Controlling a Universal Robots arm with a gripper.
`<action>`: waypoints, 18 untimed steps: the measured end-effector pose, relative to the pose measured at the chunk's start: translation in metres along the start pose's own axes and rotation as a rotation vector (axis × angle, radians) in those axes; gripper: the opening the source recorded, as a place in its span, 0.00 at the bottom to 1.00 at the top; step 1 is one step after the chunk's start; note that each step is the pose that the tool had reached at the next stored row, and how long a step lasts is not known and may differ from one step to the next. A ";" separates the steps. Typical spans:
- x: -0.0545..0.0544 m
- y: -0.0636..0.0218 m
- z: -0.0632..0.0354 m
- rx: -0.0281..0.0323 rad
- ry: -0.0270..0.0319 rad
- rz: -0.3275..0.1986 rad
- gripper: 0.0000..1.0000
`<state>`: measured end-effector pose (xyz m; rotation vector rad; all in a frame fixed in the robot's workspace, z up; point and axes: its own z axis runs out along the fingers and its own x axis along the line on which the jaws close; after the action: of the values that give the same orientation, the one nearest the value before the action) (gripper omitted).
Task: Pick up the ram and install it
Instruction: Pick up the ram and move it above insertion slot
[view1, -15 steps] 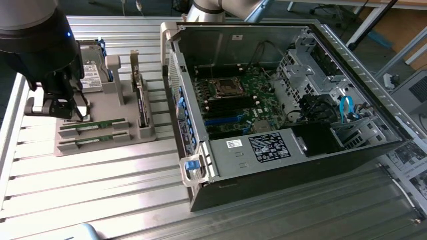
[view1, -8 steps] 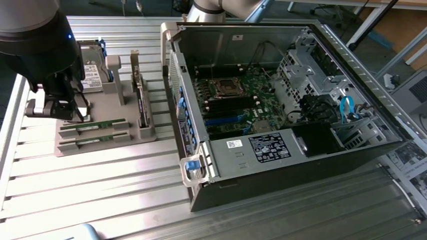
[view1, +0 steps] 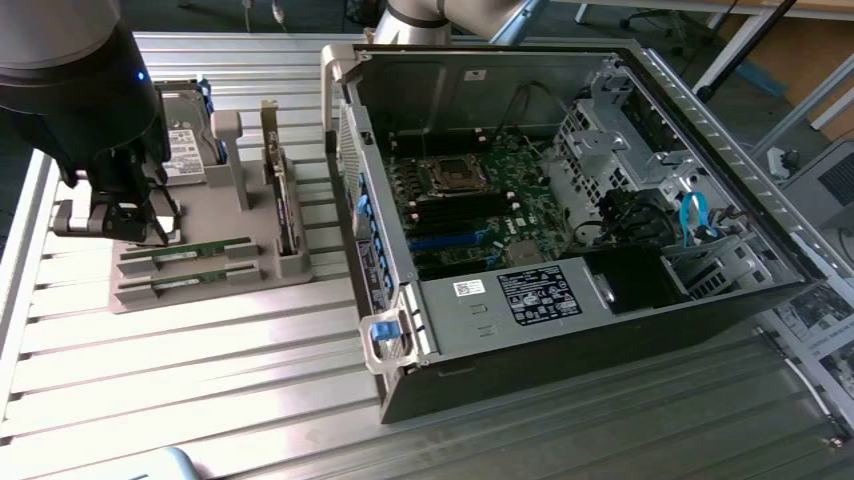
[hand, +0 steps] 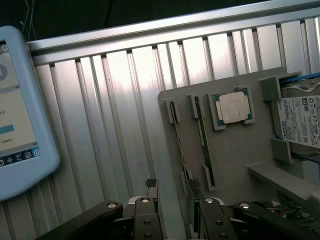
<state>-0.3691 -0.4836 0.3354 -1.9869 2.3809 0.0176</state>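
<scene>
The ram (view1: 187, 284) (hand: 178, 135) is a thin, narrow green circuit-board stick with a row of small dark chips along its face. It stands on its long edge, and each end is seated in a grey slotted block of the tray (view1: 214, 225) (hand: 235, 160). It occupies the slot nearest the long tray edge that borders the bare table (view1: 200, 370) (hand: 115, 125) and runs parallel to that edge. A second stick (view1: 187, 251) (hand: 204, 142) of the same appearance sits just beside it, one slot further in and parallel, without touching it. The processor (hand: 233, 107) lies flat in a square recess further in from the second stick. The hard drive (view1: 187, 150) (hand: 300, 122), with its white label, sits beyond it toward the opposite tray edge. The gripper (view1: 134, 228) (hand: 172, 189) hangs above the long edge of the tray beside the ram, roughly in line with the ram. Its jaws are partly open. One finger is over the table just outside the tray edge and the other is over the end of the ram's slot. Nothing is held between them, and the ram is seated in its slot. The open case (view1: 561, 295) lies on the table past the tray's short end, at the exterior view's right. A tablet (hand: 20, 110) rests on the table well apart from the tray.
</scene>
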 end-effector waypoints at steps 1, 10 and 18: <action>0.000 0.0000 0.0004 0.0000 0.0000 0.000 0.36; 0.000 0.0000 0.0024 0.0000 0.0000 0.000 0.36; 0.000 0.0001 0.0043 0.0000 0.0000 0.000 0.36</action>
<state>-0.3691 -0.4836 0.3310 -1.9869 2.3808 0.0176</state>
